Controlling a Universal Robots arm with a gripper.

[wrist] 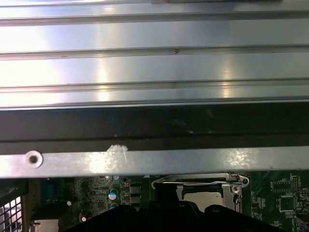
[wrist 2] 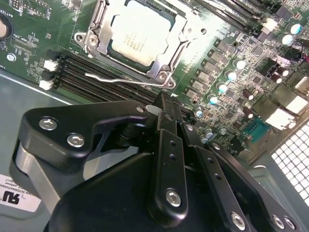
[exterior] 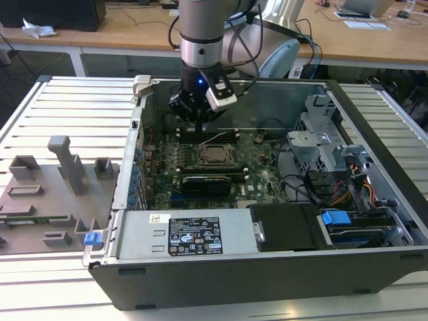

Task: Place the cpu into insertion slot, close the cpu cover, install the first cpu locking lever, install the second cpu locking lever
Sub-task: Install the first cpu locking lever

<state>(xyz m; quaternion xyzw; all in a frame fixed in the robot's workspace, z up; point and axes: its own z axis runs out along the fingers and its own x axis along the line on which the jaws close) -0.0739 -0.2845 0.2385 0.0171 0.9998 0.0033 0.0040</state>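
The cpu (wrist 2: 139,36), a silver-grey square, lies flat in the insertion slot (exterior: 215,155) on the green motherboard. The cpu cover (wrist 2: 99,36) lies down over it, and its silver frame rims the chip. A thin silver locking lever (wrist 2: 120,79) runs along the socket's side that faces my gripper. In the first wrist view the socket (wrist: 203,191) peeks out below the case wall. My gripper (exterior: 198,120) hovers over the board just behind the socket, above the black memory slots. Its black fingers (wrist 2: 166,121) meet at the tips, shut on nothing.
The open computer case (exterior: 233,242) walls the board on all sides. A drive cage (exterior: 321,134) and cable bundles sit at the exterior view's right, and a power supply (exterior: 194,234) at the front. A grey fixture plate (exterior: 53,194) lies outside on the left.
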